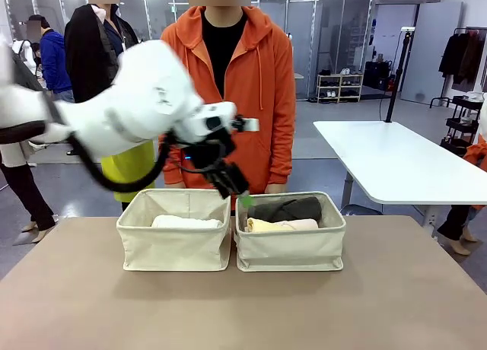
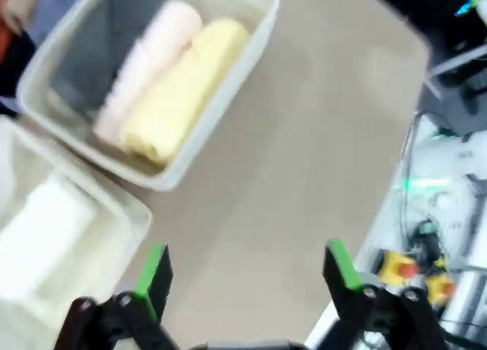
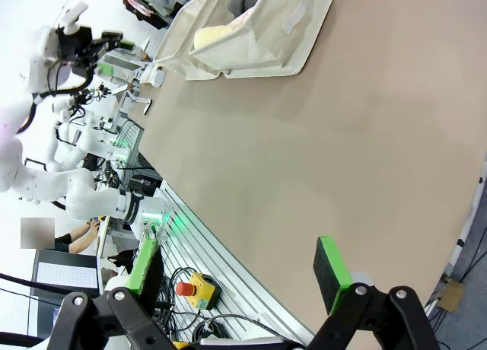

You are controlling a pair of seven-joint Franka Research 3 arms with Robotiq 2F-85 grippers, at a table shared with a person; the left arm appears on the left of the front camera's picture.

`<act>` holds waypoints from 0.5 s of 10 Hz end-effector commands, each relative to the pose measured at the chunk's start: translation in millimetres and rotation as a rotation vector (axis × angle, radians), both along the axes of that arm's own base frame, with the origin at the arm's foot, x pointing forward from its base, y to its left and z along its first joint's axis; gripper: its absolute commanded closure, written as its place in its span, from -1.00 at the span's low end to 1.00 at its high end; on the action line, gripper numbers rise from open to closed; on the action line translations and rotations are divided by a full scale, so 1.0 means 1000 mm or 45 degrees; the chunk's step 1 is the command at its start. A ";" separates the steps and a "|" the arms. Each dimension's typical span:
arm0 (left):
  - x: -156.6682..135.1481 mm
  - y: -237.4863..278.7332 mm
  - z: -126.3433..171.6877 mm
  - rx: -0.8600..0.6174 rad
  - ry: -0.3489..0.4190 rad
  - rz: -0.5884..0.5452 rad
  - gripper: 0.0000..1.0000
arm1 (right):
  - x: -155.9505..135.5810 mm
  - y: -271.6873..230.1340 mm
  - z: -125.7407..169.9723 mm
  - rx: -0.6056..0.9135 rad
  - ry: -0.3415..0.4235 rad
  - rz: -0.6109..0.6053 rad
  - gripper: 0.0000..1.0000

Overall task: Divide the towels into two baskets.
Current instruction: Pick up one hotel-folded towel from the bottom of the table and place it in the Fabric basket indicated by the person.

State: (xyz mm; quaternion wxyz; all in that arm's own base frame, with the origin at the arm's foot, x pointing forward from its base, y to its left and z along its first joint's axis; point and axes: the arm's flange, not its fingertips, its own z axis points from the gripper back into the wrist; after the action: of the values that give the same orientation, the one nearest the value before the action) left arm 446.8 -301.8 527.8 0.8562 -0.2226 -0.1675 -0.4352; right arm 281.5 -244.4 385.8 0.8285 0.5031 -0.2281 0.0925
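Across the brown table point(image 1: 243, 304) a person in an orange hoodie point(image 1: 243, 84) stands just behind two cream canvas baskets set side by side. The left arm point(image 1: 129, 106) sweeps in from the left, blurred, and carries the left gripper point(image 1: 234, 184) above the seam between the baskets, over their far rims, jaws spread wide and empty. The left basket point(image 1: 173, 247) holds the white towel point(image 1: 186, 222) alone. The right basket point(image 1: 289, 251) holds the dark grey towel point(image 1: 288, 208) at the back and the pale yellow towel point(image 1: 281, 225) in front of it; in the left wrist view a pale pink towel point(image 2: 148, 61) lies touching the yellow one on its far side. All four rolls lie in the baskets, below and apart from the green pads point(image 2: 154, 270), none between them. The right gripper point(image 3: 240, 278) hangs over bare tabletop near the robot's edge, well apart from the baskets, jaws parted with nothing between.
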 end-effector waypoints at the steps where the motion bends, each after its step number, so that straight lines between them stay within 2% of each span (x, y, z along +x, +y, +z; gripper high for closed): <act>1: -0.051 0.069 -0.012 -0.204 0.065 0.057 -1.00 | 0.000 0.000 0.005 0.018 -0.005 -0.007 -1.00; 3: -0.087 0.130 -0.026 -0.452 0.164 0.105 -1.00 | 0.000 0.000 0.005 0.018 -0.005 -0.007 -1.00; 5: -0.114 0.192 -0.044 -0.720 0.067 0.243 -1.00 | 0.000 0.000 0.005 0.018 -0.005 -0.007 -1.00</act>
State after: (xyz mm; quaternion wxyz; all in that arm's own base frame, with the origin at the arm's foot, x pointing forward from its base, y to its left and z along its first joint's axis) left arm 349.3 -131.9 491.4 0.8206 -0.4235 -0.2347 -0.3037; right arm 281.2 -244.6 385.7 0.8285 0.5031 -0.2282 0.0921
